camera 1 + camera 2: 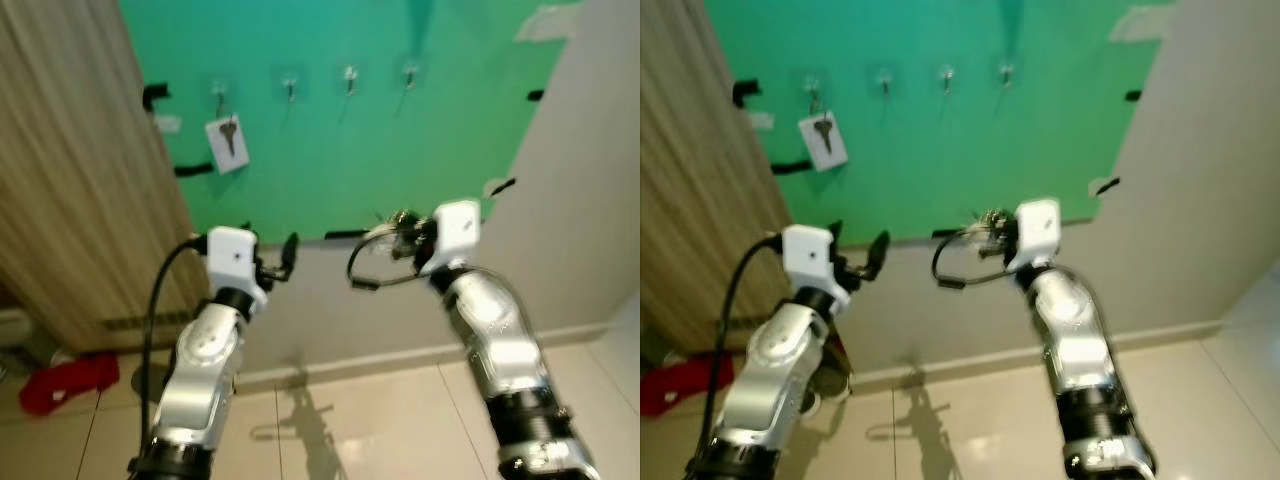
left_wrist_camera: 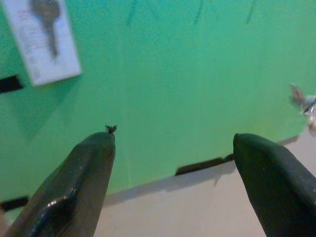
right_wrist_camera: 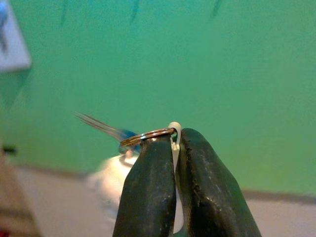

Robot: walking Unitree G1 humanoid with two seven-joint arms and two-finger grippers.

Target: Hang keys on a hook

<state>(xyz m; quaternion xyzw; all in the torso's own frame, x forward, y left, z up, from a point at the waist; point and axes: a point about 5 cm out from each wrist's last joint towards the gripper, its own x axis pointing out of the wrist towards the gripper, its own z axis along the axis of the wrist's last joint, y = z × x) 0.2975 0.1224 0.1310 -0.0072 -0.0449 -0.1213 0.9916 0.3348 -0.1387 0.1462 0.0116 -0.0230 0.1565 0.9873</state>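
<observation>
Green board [image 1: 400, 150] on the wall, matte and flat, taped at the edges with black strips. My right pincer [image 3: 175, 140] is pinched shut on the metal key ring [image 3: 148, 134] at its fingertips; the keys [image 1: 403, 222] dangle blurred beside it, held up just below the board's lower edge. Four small metal hooks [image 1: 350, 78] run in a row near the top, well above the ring. The leftmost hook carries a white rectangular tag with a dark key [image 1: 227, 140]; any writing is unreadable. My left pincer [image 2: 173, 148] is wide open, holding nothing, facing the board.
</observation>
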